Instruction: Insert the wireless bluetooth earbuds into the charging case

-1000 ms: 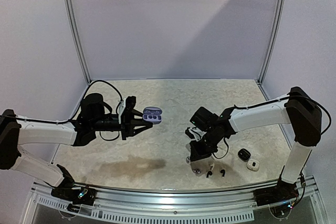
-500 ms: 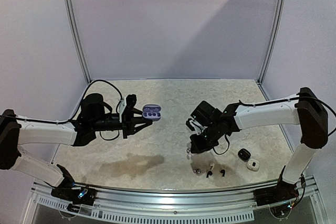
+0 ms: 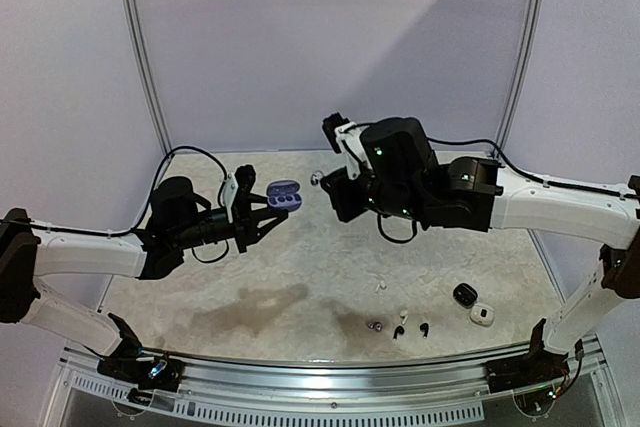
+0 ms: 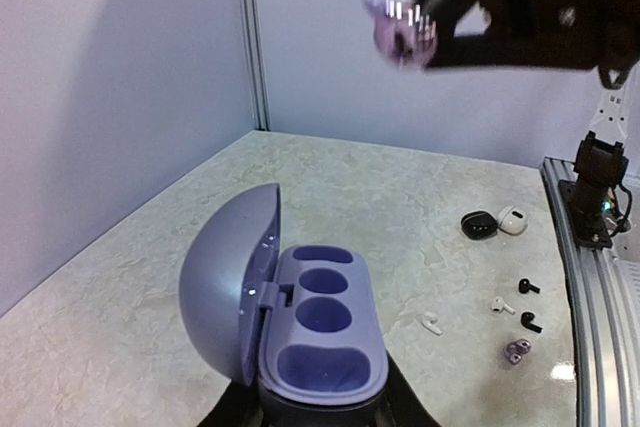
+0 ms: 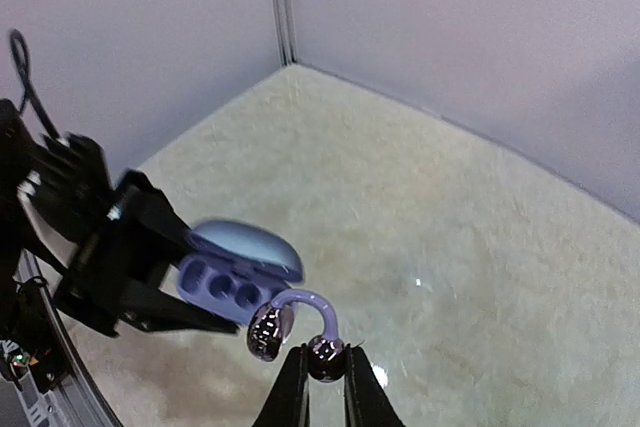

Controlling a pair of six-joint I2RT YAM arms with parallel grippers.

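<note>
The open charging case (image 4: 312, 335) was lavender. The ear-hook earbud (image 5: 268, 332) was lavender too, with shiny dark ends. The table (image 3: 300, 259) was beige, faintly marbled. On it lay a white earbud (image 4: 431, 324), a black earbud (image 4: 529, 287) and a grey earbud (image 4: 516, 351).

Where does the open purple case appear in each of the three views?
Top external: case left of centre, in the left gripper.
Left wrist: case at bottom centre, open.
Right wrist: case lower left, up-left of the right gripper.
Shared landmark: the purple earbud in the right gripper, visible in all three.
</note>
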